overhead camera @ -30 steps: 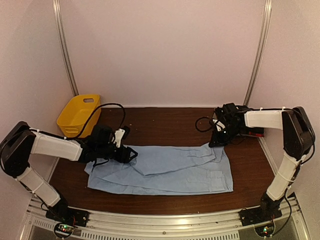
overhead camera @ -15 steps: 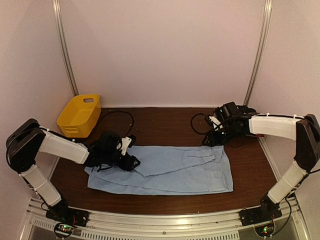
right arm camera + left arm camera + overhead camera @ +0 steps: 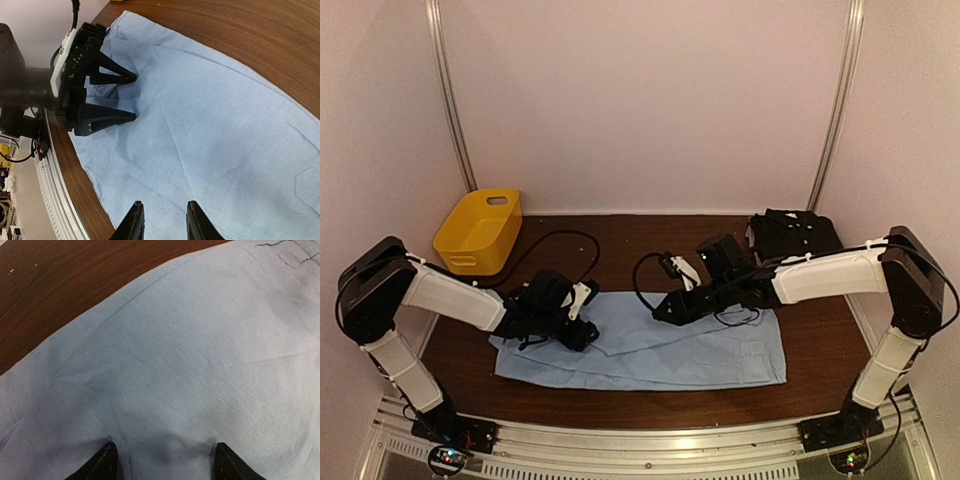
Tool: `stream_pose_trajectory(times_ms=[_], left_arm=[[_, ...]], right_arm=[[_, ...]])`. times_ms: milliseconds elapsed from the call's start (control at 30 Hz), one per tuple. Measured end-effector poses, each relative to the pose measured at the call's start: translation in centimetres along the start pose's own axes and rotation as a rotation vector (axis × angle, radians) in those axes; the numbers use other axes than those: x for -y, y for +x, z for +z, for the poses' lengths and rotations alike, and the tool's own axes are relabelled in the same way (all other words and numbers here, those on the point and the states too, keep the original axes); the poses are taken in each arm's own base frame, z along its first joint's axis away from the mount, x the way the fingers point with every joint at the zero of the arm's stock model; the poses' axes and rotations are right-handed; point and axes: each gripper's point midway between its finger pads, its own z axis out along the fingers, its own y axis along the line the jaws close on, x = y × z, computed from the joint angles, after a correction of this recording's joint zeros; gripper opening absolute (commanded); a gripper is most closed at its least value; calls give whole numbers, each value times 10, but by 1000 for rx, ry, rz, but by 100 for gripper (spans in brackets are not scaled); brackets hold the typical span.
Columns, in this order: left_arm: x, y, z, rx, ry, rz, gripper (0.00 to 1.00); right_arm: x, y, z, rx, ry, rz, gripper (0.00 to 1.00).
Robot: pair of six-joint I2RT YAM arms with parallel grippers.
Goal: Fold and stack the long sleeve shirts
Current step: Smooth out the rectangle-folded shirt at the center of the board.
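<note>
A light blue long sleeve shirt (image 3: 660,345) lies spread flat across the near half of the table, one part folded over its middle. My left gripper (image 3: 582,322) is open, its tips resting on the cloth near the shirt's left end (image 3: 190,355), with a low ripple of fabric between them (image 3: 164,447). Low over the shirt's middle, my right gripper (image 3: 660,312) hovers open with nothing between its fingers (image 3: 163,207). The right wrist view looks along the blue cloth (image 3: 210,125) at the left gripper (image 3: 134,96). A black shirt (image 3: 795,235) lies folded at the back right.
A yellow plastic basket (image 3: 480,230) stands at the back left corner. Black cables (image 3: 560,245) loop over the wooden table (image 3: 630,245) behind the shirt. Metal rails run along the near edge (image 3: 650,440).
My right arm swung from the back right by the black shirt to the middle of the blue shirt, and its jaws opened. The left gripper lowered onto the cloth.
</note>
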Motion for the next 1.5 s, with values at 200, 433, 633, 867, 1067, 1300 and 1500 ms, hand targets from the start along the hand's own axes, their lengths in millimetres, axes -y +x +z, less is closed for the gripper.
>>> stream_pose_trajectory(times_ms=[200, 433, 633, 867, 1067, 1300, 1500], left_arm=[[-2, -25, -31, 99, -5, -30, 71], [-24, -48, -52, 185, -37, -127, 67], [-68, -25, -39, 113, -126, -247, 64], [-88, 12, -20, -7, -176, -307, 62], [-96, 16, -16, -23, -200, -319, 61], [-102, 14, -14, -23, -233, -317, 61], [-101, 9, -21, 1, -221, -329, 68]], right_arm=[[-28, 22, 35, -23, -72, -34, 30], [-57, 32, 63, -28, -155, -69, 28], [-71, 30, 84, -24, -205, -79, 26], [-67, 41, 96, -51, -199, -69, 22], [-62, 49, 97, -64, -180, -66, 19], [-42, 75, 98, -128, -103, -59, 16], [-37, 80, 88, -131, -75, -73, 19]])
